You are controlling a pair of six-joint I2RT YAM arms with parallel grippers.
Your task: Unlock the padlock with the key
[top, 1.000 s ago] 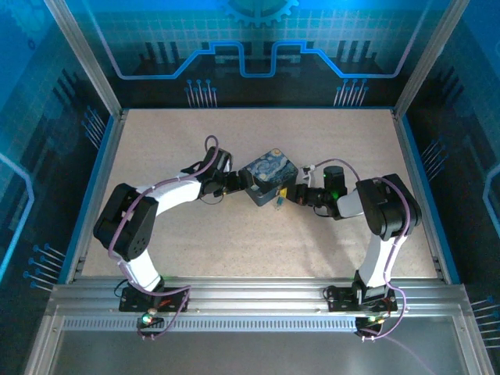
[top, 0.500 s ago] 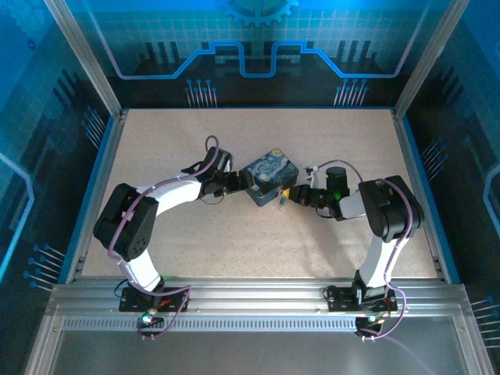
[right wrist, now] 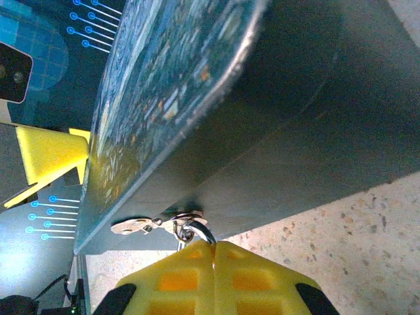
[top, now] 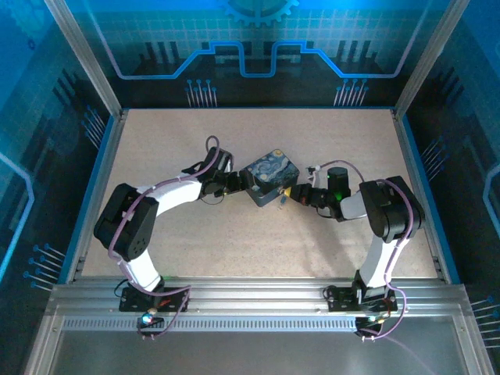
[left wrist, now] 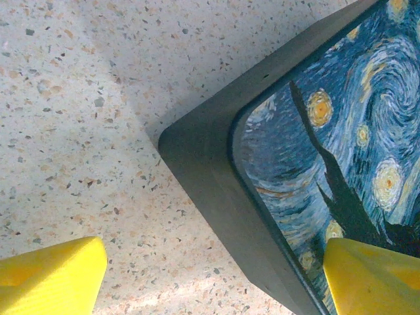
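The tin sits near the middle of the bench, between the two claws. The left claw straddles the tin's left corner, with one finger over the bench and the other over the lid. The right claw meets the tin's right side wall, where the padlock hangs just under the lid's edge, touching that claw's tips.

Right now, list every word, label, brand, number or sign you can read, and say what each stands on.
None can be read.
The tin box carries a painted starry-night picture, with no lettering on its lid or side wall.
The backdrop panels carry circuit-line and gear patterns, no words or numbers.
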